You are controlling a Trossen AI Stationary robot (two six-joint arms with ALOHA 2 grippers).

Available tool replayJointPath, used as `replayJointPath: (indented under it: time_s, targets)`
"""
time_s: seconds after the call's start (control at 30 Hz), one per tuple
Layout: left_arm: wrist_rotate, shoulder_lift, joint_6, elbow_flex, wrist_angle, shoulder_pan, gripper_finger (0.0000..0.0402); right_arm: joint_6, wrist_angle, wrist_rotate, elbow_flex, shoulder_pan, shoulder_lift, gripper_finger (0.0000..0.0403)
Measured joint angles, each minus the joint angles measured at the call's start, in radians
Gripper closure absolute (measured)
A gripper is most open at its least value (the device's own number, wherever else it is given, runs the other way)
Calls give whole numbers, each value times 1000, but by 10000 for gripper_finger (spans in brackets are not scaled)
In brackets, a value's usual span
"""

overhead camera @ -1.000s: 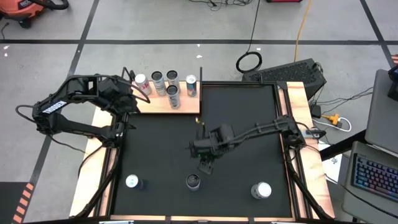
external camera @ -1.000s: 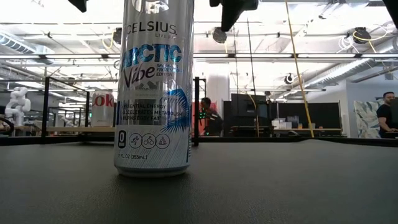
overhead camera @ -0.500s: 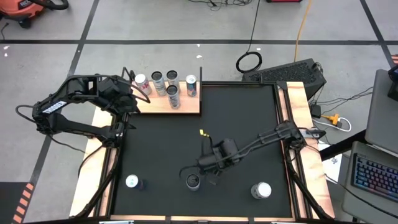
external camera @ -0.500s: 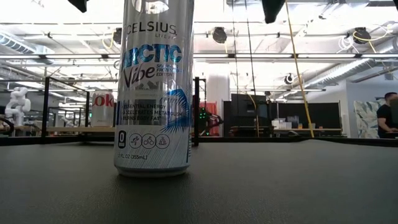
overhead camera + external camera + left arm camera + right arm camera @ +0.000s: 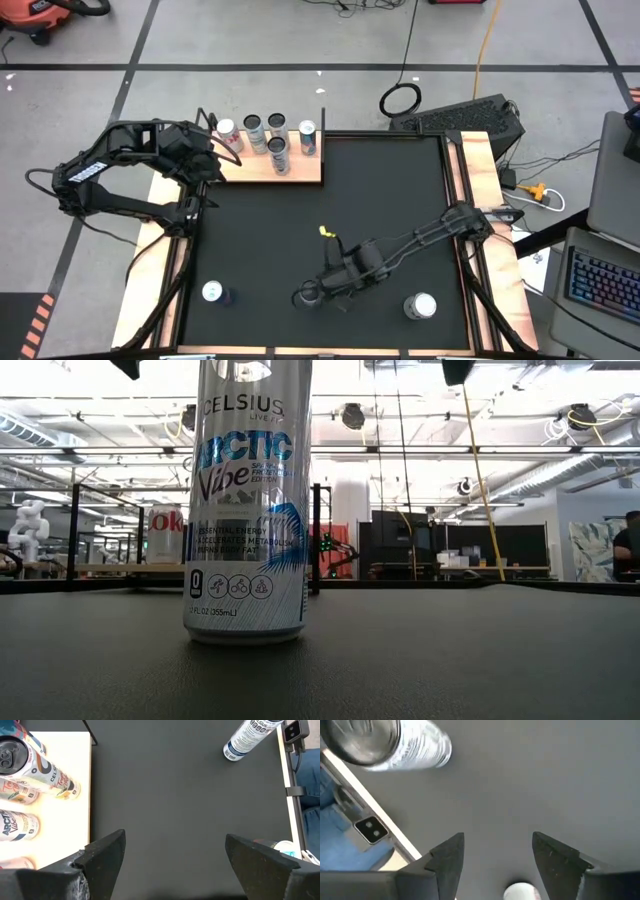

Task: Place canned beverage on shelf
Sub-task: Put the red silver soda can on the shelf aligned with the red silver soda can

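The right tool [image 5: 318, 293], fingers spread and empty, hangs just beside the upright middle can [image 5: 309, 293], shelf [image 5: 300, 172] well apart.

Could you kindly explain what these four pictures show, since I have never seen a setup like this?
Two robot arms work at a black mat. One picture looks straight down, one looks level across the table, and two come from the arms' wrists. Five cans stand on the wooden shelf; three more stand near the mat's front edge. The right gripper, open and holding nothing, hovers at the middle can. The left gripper, also open and empty, waits beside the shelf.
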Motion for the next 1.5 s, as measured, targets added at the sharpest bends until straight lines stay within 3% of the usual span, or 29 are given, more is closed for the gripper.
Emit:
replayJointPath:
  time_s: [0.33, 0.8, 1.2, 1.33, 1.5]
  targets:
    - [0, 0, 21, 0, 0, 0, 56, 6, 34, -117, -2, 8, 113, 188]
    - [0, 0, 24, 0, 1, 0, 56, -10, 79, -124, -1, -29, 119, 185]
    - [0, 0, 24, 0, 1, 0, 56, -7, 121, -130, -1, -30, 119, 65]
    - [0, 0, 23, 0, 1, 0, 56, 0, 128, -133, -1, -29, 119, 41]
    - [0, 0, 23, 0, 1, 0, 56, 63, 106, -275, -1, -24, 119, 39]
